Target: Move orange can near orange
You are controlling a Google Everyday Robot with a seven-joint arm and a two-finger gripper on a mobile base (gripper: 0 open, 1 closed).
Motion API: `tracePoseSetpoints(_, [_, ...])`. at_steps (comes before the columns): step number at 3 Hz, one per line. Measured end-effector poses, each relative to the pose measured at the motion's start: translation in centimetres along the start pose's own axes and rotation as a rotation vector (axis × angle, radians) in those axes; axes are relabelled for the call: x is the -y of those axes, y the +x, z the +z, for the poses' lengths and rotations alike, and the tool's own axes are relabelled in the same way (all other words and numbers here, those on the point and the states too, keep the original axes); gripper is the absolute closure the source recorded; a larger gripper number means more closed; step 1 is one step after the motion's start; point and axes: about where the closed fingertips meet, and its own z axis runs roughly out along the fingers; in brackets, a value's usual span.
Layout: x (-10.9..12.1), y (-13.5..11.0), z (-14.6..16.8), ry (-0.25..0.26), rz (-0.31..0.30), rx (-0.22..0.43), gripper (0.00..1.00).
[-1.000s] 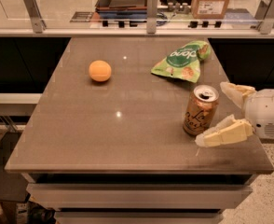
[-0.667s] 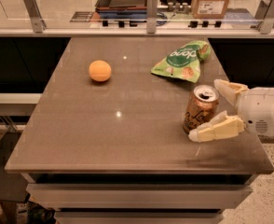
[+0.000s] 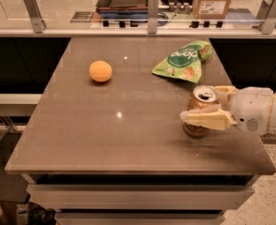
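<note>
The orange can (image 3: 199, 106), slim and orange-tan with a silver top, stands upright near the table's right edge. My gripper (image 3: 212, 105) reaches in from the right with its jaws on either side of the can. The near finger (image 3: 204, 119) lies across the can's front and the far finger (image 3: 224, 91) sits behind it. The jaws are still closing around the can, which rests on the table. The orange (image 3: 100, 71), a small round pale-orange fruit, lies on the table's far left part, well apart from the can.
A green snack bag (image 3: 182, 61) lies just behind the can towards the back right. The grey table (image 3: 119, 139) ends close to the can on the right and front. A glass-railed counter (image 3: 147, 27) runs along the back.
My gripper has moved left around the can. The gap between its fingers has narrowed but is still wider than the can. The can, the orange and the bag have not moved.
</note>
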Motion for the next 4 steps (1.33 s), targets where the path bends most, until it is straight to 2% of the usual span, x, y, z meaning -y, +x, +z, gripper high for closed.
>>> tracePoseSetpoints(1, [0.0, -0.8, 0.5, -0.01, -0.012, 0.01, 0.65])
tracePoseSetpoints(2, [-0.7, -4.0, 2.3, -0.027, -0.03, 0.021, 0.88])
tracePoseSetpoints(3, [-1.2, -8.7, 8.1, -0.029, -0.045, 0.058, 1.0])
tracePoseSetpoints(4, [-0.9, -9.0, 8.4, -0.015, -0.048, 0.06, 1.0])
